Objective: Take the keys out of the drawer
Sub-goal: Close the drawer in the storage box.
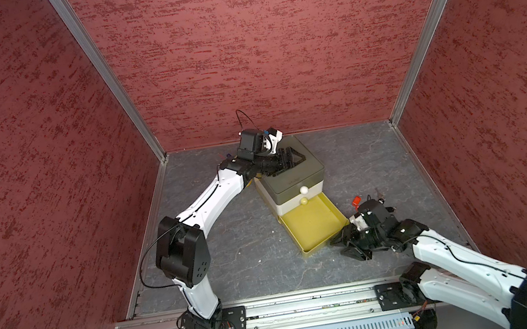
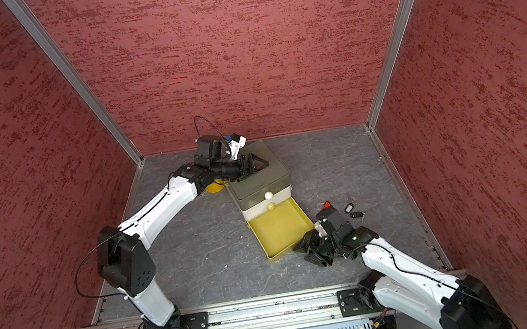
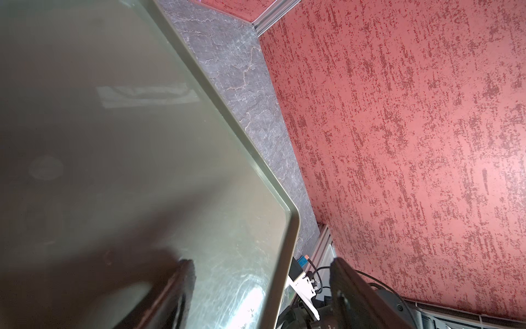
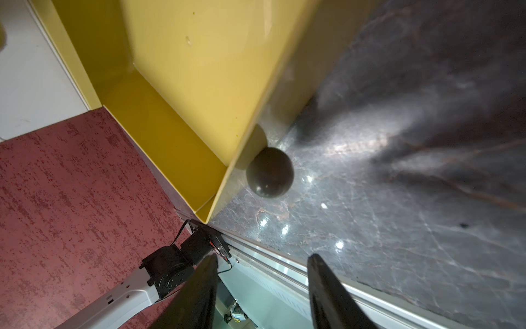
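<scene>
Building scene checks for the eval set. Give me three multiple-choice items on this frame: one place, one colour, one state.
1. Where is the left gripper?
A. on top of the drawer unit
B. on the table beside the right arm
C. raised high, clear of everything

2. What colour is the open drawer?
A. white
B. yellow
C. green

3. How do the right gripper fingers stand?
A. shut on a key
B. apart, holding nothing
C. shut on a knob

Answers:
1 A: in both top views it lies over the unit's green top.
2 B: the pulled-out bottom drawer is yellow.
3 B: the right wrist view shows a bare gap between them.
</scene>
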Robot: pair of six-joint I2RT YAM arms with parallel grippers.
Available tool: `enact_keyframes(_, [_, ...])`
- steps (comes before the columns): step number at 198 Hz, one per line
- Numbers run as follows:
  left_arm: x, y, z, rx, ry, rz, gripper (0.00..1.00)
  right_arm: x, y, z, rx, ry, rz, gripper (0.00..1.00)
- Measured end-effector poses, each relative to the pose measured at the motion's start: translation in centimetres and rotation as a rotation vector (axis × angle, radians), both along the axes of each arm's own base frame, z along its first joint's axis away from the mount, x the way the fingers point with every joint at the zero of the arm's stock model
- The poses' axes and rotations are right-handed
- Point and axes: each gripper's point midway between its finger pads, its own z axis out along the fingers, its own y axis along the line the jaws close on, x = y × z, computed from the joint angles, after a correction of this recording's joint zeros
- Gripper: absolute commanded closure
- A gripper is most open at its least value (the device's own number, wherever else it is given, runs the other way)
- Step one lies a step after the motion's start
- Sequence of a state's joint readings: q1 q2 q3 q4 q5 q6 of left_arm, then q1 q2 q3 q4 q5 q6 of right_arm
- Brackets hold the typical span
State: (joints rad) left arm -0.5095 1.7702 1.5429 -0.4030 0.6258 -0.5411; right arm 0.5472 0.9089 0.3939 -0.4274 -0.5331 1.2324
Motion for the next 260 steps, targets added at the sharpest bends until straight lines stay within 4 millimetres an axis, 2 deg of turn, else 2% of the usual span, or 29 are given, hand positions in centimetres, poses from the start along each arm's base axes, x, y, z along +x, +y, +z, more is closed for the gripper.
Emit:
enact_keyframes(47, [-0.2,0.0,0.0,0.000,-0.002,-0.002,0.21,0.9,0.3,-2.3,0.000,0.020,-0.045,0.50])
enact_keyframes(81, [-0.2,0.0,0.0,0.000,-0.001,-0.002,0.21,2.1,0.8,-2.3,0.018,-0.007,-0.057,0.54])
enact_keyframes(161, [-0.3,0.0,-0.1,0.006,-0.014,-0.012,0.21,3.3,0.9,-2.6,0.027,-0.066,-0.093,0.64])
enact_keyframes(260, [-0.3,0.2,0.0,0.003,-0.013,-0.018,0.21,5.1,2.1,-2.6,0.048,-0.085,-0.089,0.65])
